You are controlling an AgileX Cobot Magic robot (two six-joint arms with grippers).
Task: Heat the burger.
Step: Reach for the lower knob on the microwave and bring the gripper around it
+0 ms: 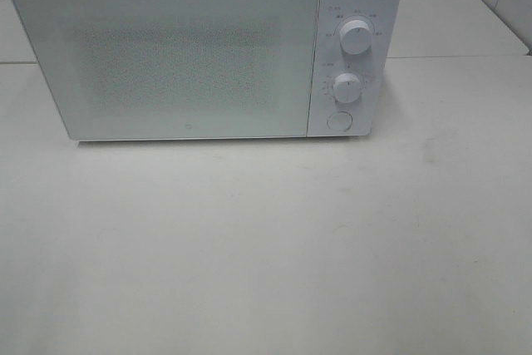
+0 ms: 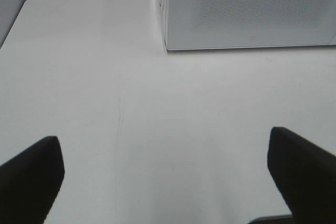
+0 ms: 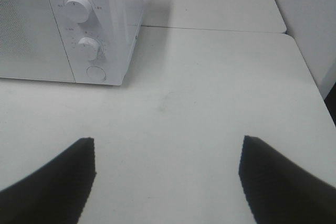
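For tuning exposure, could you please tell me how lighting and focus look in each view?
Exterior high: flat, soft light, faint shadow under the microwave. Left wrist: dimmer, left gripper soft-edged, black. Right wrist: dials sharp, right gripper soft-edged.

One microwave (image 1: 183,56), two knobs (image 1: 355,38) (image 1: 347,87), maybe one button (image 1: 338,120).

The left gripper (image 2: 164,142) hovers over the white table (image 2: 94,66), jaws spread wide, facing the microwave (image 2: 247,9) with its door closed.
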